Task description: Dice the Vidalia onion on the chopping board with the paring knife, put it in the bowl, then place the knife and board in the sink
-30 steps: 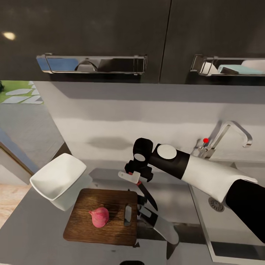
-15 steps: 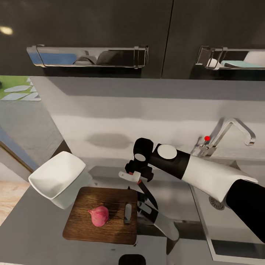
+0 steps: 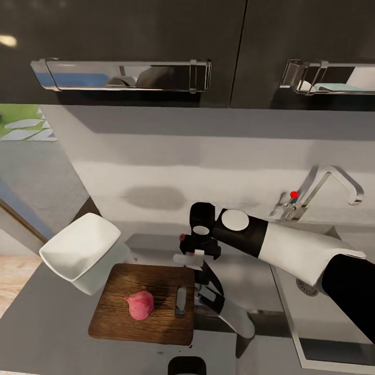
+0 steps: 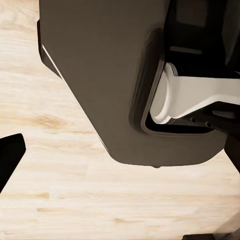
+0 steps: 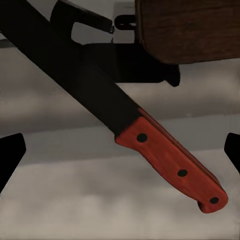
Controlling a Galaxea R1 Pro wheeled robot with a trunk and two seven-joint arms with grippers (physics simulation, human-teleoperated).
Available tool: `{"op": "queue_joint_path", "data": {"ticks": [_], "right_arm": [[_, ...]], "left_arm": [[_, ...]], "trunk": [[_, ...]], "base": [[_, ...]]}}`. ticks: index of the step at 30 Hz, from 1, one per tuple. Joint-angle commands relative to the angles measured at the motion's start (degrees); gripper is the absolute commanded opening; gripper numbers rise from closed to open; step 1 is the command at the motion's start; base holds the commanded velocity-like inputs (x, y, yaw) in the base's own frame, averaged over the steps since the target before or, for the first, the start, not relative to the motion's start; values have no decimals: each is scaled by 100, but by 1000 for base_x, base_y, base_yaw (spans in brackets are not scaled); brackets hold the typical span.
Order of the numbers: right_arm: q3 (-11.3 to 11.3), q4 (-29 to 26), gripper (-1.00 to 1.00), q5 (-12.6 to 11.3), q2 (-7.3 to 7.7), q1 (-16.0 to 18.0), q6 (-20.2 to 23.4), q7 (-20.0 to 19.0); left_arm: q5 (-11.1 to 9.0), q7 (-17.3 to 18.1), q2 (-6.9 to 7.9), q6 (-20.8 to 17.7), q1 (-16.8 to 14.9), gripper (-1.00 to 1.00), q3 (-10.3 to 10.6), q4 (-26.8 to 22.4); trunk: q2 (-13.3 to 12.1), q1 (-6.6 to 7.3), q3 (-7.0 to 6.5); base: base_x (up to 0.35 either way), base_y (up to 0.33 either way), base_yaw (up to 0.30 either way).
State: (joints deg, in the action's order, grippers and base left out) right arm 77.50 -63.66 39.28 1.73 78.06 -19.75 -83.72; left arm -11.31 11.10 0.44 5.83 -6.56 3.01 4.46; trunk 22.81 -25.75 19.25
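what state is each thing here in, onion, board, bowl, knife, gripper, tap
pink-red round onion: whole, uncut, on the board
brown wooden chopping board: flat on the countertop
white squarish bowl: empty, upright
red-handled paring knife: ungripped, between the fingertips
right gripper: open
angular chrome tap: no water visible
dark grey cabinet doors: shut

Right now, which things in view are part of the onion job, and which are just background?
Job:
Vidalia onion, whole, on the chopping board
paring knife, beside the board's edge
bowl, upright, left of the board
sink
countertop
right gripper, above the knife

Background:
tap
upper cabinets
wood floor
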Motion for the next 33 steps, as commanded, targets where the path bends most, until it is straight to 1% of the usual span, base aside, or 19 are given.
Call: {"op": "queue_joint_path", "data": {"ticks": [1,9,19,21,25,27,30,33], "right_arm": [[27,-8,100,18,4,7,-47,4],[45,-9,100,18,11,7,-127,5],[-8,-6,100,27,39,7,-279,-11],[-60,-6,100,27,39,7,-319,-18],[-346,-6,100,22,50,7,-526,-44],[-431,15,100,20,76,7,-624,-68],[-500,144,100,33,142,7,-791,-103],[-535,313,100,45,157,7,-938,-112]], "left_arm": [[-56,33,0,41,-8,100,33,29],[-56,33,0,41,-9,100,33,29],[-56,33,-8,41,-7,100,33,29],[-56,33,-8,41,-7,100,33,29],[-56,33,-7,41,-7,100,33,29],[-56,33,-8,41,-7,100,33,29],[-56,33,-9,41,-6,100,33,29],[-56,33,-14,41,-5,100,35,29]], "trunk": [[10,-3,10],[10,-3,10],[10,-3,10],[10,-3,10],[10,-3,10],[10,-3,10],[10,-3,10],[10,-3,10]], "base": [[0,0,0],[0,0,0],[0,0,0],[0,0,0],[0,0,0],[0,0,0],[0,0,0],[0,0,0]]}}
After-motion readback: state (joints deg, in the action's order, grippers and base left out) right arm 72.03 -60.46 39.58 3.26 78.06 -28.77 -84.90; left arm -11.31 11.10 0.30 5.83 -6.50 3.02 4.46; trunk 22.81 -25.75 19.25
